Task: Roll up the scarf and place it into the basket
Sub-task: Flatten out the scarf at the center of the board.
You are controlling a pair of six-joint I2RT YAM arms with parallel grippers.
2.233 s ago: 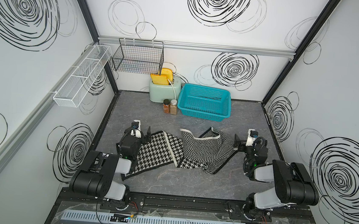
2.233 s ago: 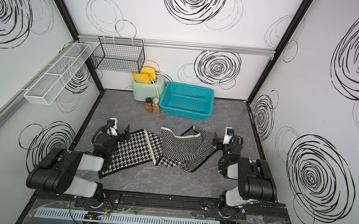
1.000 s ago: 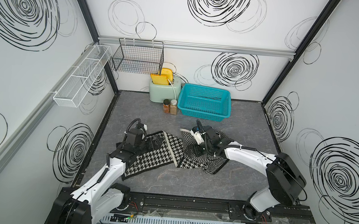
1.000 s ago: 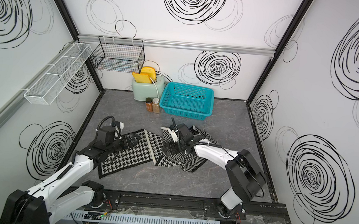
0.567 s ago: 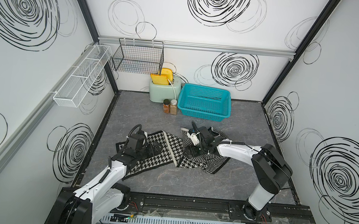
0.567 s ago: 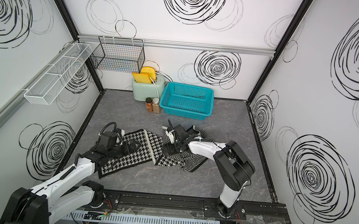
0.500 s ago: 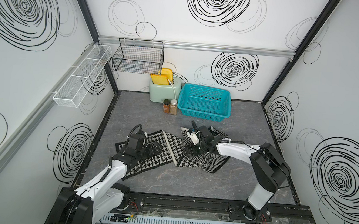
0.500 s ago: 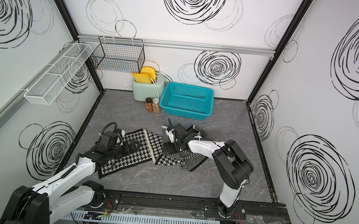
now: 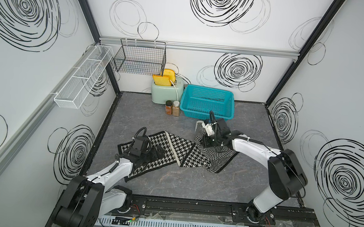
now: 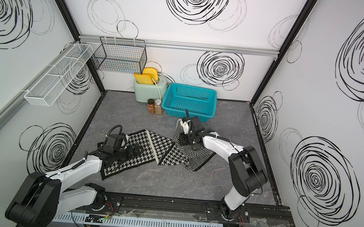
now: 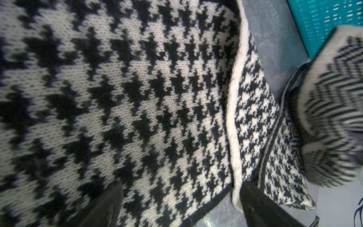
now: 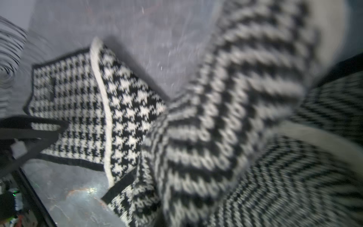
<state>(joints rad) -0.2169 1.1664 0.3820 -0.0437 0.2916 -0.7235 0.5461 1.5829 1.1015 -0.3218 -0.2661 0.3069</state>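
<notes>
Two yellow slices [image 9: 165, 77] stand in the toaster [image 9: 165, 95], the scarf [image 9: 173, 144] outside the basket [image 9: 208, 89].

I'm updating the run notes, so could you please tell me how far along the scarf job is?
Nothing looks done: the black-and-white knitted scarf lies unrolled on the grey tabletop, and the turquoise perforated plastic basket is empty. In hand: the right gripper is shut on the raised chevron end; the left gripper is open over the houndstooth end. Left: rolling it and placing it in the basket.
</notes>
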